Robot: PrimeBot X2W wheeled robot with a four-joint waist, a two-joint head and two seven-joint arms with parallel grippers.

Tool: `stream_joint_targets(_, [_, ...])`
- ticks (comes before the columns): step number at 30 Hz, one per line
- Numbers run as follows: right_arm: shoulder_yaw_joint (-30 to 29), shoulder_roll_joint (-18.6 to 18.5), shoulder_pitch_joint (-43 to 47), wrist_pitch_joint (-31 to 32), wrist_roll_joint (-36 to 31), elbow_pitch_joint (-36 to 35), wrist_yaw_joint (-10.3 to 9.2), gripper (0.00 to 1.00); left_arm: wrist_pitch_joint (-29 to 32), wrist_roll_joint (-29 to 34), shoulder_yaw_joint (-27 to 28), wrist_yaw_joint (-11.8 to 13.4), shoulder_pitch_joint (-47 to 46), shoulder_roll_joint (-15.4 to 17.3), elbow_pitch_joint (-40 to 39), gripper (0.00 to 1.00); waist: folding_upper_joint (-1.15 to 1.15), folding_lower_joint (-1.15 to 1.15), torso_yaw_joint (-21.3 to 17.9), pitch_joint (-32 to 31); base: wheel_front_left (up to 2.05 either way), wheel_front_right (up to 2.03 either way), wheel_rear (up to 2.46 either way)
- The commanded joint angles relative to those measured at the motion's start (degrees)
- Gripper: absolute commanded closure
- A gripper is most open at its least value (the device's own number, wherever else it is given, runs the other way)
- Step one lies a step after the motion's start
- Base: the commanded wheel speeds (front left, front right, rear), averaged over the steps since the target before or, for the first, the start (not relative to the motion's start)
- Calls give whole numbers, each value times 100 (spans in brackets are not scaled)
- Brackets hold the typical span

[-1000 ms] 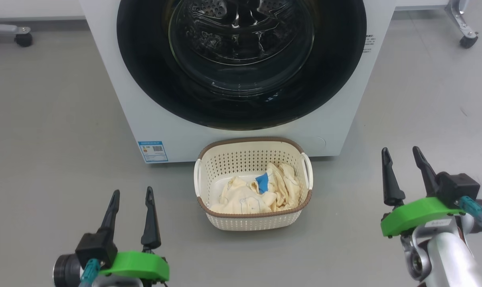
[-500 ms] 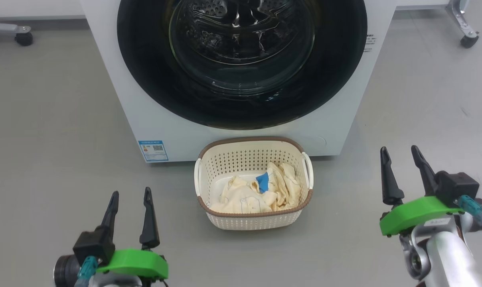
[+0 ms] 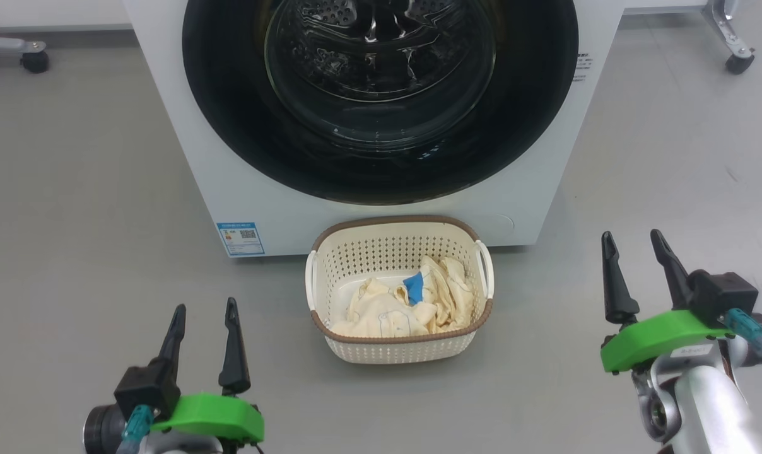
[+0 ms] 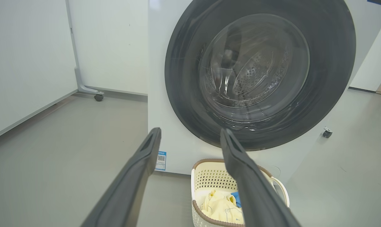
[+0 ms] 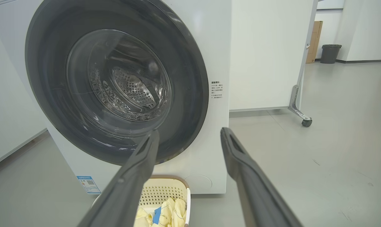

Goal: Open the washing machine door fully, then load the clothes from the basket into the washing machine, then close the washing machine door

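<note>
Opening step not yet begun: the washing machine door (image 3: 381,94) is shut
The basket (image 3: 397,222) of clothes (image 3: 393,309) sits just before the washing machine (image 3: 185,189); left end effector (image 3: 205,304) and right end effector (image 3: 631,233) hang wide and empty, short of it; next, likely a reach for the door's rim

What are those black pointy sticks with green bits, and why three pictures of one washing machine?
They belong to a robot. The sticks are fingers of its two claws, the left claw and the right claw, both open and holding nothing. One picture comes from a camera on its head, looking down. The other two come from cameras on its wrists, looking along each claw's fingers. On the floor stands a washing machine with its round door shut, and before it a basket of pale yellow clothes.
</note>
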Motion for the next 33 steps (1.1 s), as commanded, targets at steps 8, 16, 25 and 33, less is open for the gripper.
stream_joint_targets(8, [107,-98,-303,-55,-11,-185,-17,0,-82,-40,181,8,-272,80,-130,0,0,0,4,-30,0,0,0])
stream_joint_targets(16, [94,-98,-296,-55,-64,-148,-17,0,-82,70,164,70,-262,80,-204,0,0,0,42,-73,9,10,-19])
stream_joint_targets(25, [94,-98,-296,-55,-75,-125,-17,0,-82,118,154,52,-238,80,-179,0,0,0,65,-104,68,68,-135])
stream_joint_targets(33, [95,-98,-302,-55,-71,-76,-17,0,-82,138,132,47,-236,80,-162,0,0,0,60,-96,118,118,-236])
